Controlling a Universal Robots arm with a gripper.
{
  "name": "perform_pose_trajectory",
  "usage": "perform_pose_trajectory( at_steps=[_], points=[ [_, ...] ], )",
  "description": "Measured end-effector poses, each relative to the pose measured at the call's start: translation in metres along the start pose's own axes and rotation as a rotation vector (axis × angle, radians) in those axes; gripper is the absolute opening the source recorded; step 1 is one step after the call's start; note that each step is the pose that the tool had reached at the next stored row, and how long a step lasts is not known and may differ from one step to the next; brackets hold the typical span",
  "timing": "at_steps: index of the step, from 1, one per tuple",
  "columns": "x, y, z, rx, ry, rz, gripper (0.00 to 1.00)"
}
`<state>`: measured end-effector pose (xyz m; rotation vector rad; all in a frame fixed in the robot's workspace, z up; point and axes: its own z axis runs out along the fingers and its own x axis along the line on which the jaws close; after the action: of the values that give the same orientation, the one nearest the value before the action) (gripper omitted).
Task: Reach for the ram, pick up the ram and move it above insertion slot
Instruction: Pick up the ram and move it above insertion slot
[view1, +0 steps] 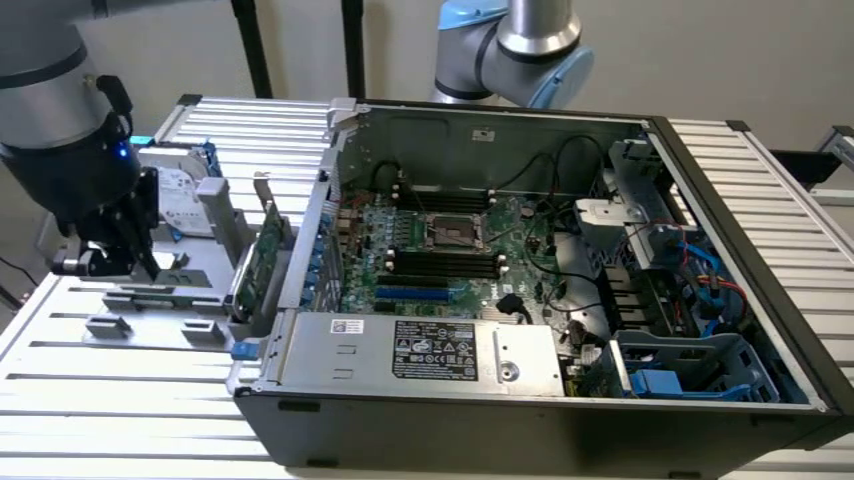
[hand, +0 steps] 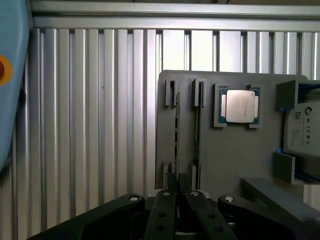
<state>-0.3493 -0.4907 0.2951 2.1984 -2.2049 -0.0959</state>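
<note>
Wrist view: tool (hand: 177, 185) hangs over a grey holder tray (hand: 230, 150) that rests on the slatted metal surface (hand: 90, 125). The ram (hand: 176, 131) stands on edge in the tray, so it shows as a thin line of green board and dark chips. It appears to sit in a pair of notched posts, one at each end.

Key relation: the ram's long axis runs in line with the tool's centre line. One end meets the tool tip and the rest stretches straight away from it. The tool is centred on the board's thin edge, not off to one side. Contact between the two cannot be made out.

Tool state: cannot tell whether it is open or closed, or whether it has hold of the ram.

Tray neighbours, going sideways from the ram:
- a second notched pair, just beside the ram; occupied or not, cannot tell
- a square silver processor (hand: 241, 106) in its own pocket, farther out on the same side
- a hard drive (hand: 302, 125), beyond the processor

Exterior view: the tool sits low over the tray, outside the open computer case (view1: 534, 420). A green expansion card (view1: 274, 250) stands upright between the tool and the case wall. The motherboard (view1: 454, 235) lies inside the case, and its black slots (view1: 441, 262) are well apart from the tool, past the card and the wall.

Judgement: the work is at the reach-or-grasp stage. The ram is not over the slots.
</note>
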Motion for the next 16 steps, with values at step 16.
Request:
perform_pose_trajectory(
  at_steps=[16],
  points=[
    [-0.002, -0.0446, -0.0754, -0.003, 0.0001, -0.006, 0.13]
  ],
)
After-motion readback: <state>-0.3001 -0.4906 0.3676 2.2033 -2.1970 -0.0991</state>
